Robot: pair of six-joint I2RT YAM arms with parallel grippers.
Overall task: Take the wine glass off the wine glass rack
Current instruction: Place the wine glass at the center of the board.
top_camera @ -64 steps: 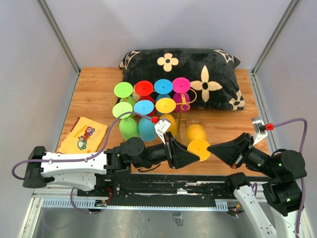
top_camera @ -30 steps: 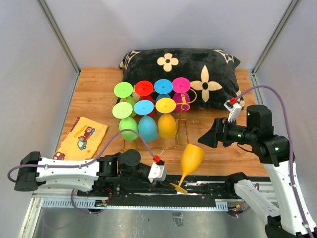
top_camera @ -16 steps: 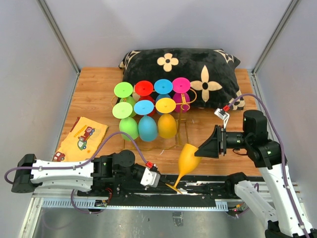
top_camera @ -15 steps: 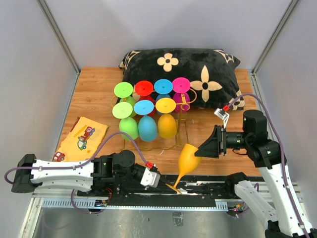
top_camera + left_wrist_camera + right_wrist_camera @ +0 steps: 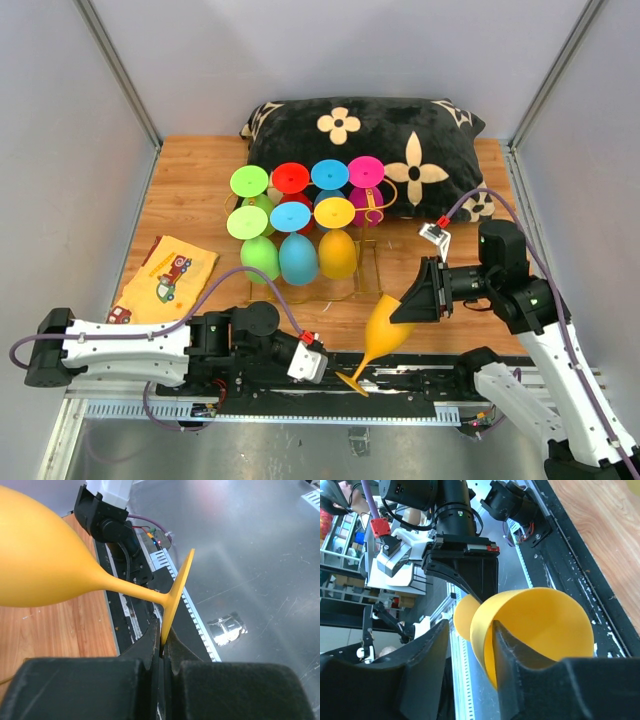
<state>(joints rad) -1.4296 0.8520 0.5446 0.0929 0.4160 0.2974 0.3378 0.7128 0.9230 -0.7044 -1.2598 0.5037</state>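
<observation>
An orange-yellow wine glass hangs tilted over the table's near edge, off the gold wire wine glass rack. My left gripper is shut on the rim of the glass's foot, and the bowl points up and away from it. My right gripper straddles the bowl's rim. One finger is inside the bowl against the wall. The other finger is outside, with a gap to the glass. The right gripper is open.
Several coloured glasses hang upside down in the rack's left rails. A black flowered pillow lies behind the rack. A yellow printed cloth lies at the left. The black base rail runs under the held glass.
The right gripper has moved down and left onto the bowl's rim, and its jaws have widened. The left gripper has closed on the foot and moved down and left.
</observation>
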